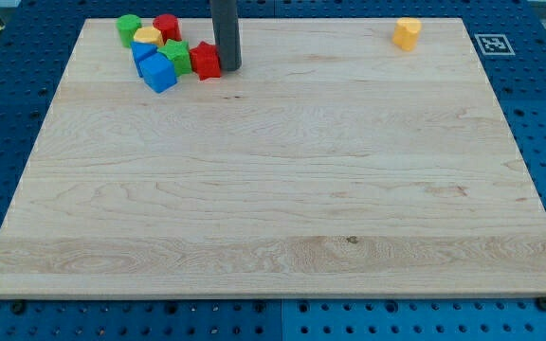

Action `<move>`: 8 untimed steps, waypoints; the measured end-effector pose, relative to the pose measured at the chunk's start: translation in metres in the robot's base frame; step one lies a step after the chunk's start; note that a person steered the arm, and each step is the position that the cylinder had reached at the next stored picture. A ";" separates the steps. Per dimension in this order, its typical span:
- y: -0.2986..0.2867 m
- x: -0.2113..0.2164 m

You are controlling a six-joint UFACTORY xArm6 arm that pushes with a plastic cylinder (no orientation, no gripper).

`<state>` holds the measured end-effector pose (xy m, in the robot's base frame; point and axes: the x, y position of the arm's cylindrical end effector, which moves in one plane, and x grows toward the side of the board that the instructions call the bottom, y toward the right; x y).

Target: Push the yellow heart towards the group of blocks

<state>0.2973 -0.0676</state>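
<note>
A yellow heart (407, 33) lies alone near the view's top right of the wooden board (282, 189). A group of blocks sits at the top left: a green block (128, 29), a red cylinder (167, 26), a yellow block (147, 38), two blue blocks (155, 66), another green block (178, 55) and a red star-like block (205, 60). My tip (228, 68) is at the lower end of the dark rod, just right of the red star-like block, touching or nearly touching it. The tip is far left of the yellow heart.
The board lies on a blue perforated table (17, 114). A black-and-white marker tag (493, 44) sits off the board's top right corner. A small dark knot (352, 239) marks the wood.
</note>
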 end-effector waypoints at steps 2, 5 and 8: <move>0.098 0.000; 0.371 0.007; 0.366 -0.058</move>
<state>0.2388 0.2983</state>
